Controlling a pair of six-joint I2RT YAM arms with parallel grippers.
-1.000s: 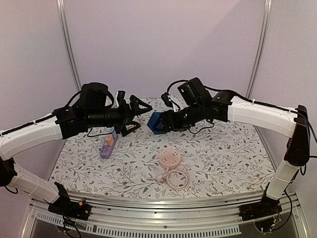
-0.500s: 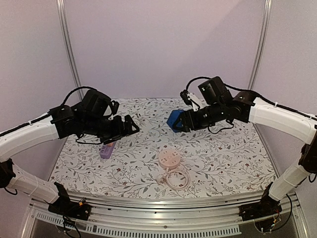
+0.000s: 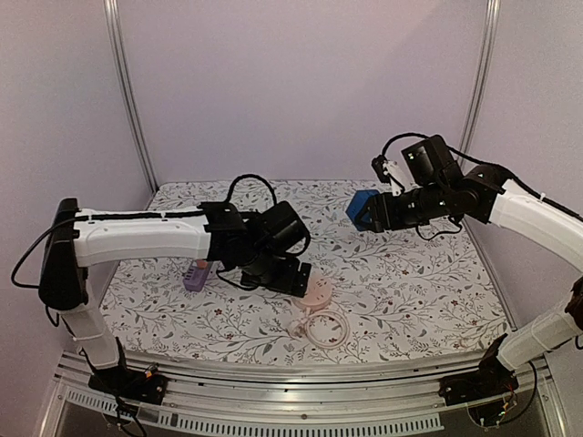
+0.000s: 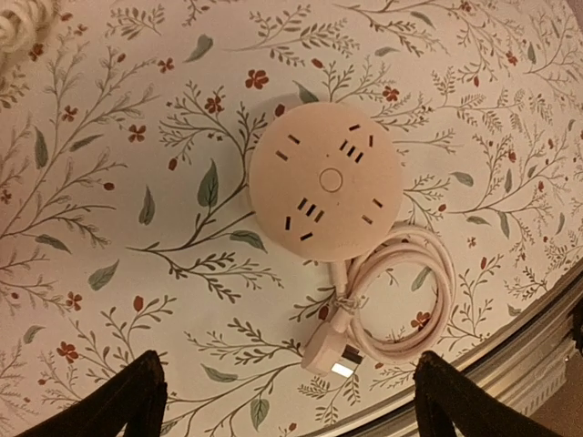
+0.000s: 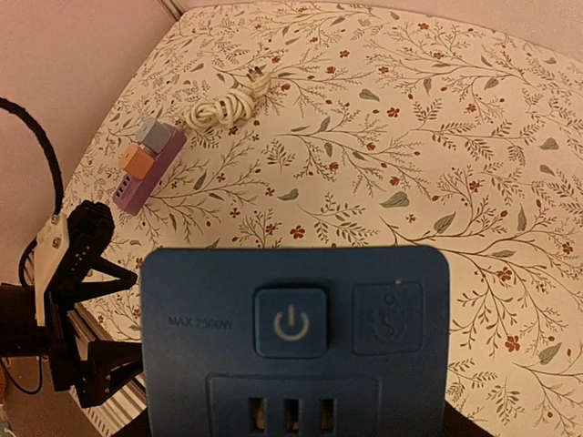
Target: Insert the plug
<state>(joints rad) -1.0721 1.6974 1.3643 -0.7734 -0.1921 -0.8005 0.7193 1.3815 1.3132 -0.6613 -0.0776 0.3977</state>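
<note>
Now the left gripper has swung down from mid-air and hangs spread wide over the round socket. The right gripper has drawn back to the right, pinching the blue power strip. The plug lies flat on the worktop just beside the socket, its long axis toward it and its metal end facing away.

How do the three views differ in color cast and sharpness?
Top view: cool violet light, even, sharp, soft shadows on the table. Left wrist: warm orange cast, socket crisp, fingers mere dark silhouettes. Right wrist: warm too, blue block fills the bottom, its label readable.
</note>
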